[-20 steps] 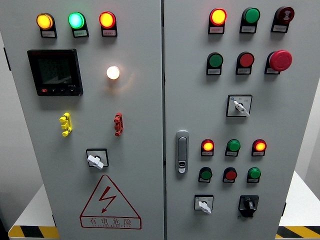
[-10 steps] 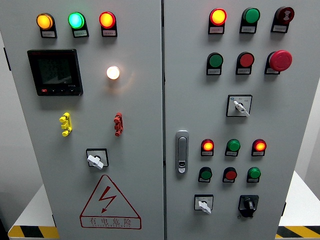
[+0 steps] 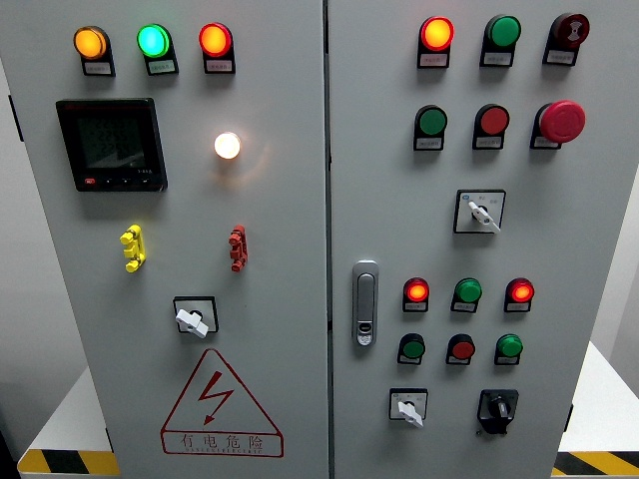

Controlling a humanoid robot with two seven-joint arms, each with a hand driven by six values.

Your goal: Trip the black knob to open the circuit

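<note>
Neither hand shows in the head view, so I cannot tell whether either is released or clenched. On the left door (image 3: pixel 280 329) a white selector (image 3: pixel 192 320) sits above the warning triangle (image 3: pixel 220 404); past the door latch (image 3: pixel 365 302), another white selector (image 3: pixel 408 409) sits low on the right door (image 3: pixel 569 230). The black knob (image 3: pixel 496 407) is at about 5 o'clock in the frame, at 3 o'clock from that selector, untouched.

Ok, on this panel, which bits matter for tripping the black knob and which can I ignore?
Job:
black knob, lower right door

Ignore:
white selector switches
red mushroom button
door handle
digital meter
warning triangle

Neither hand is in view.
</note>
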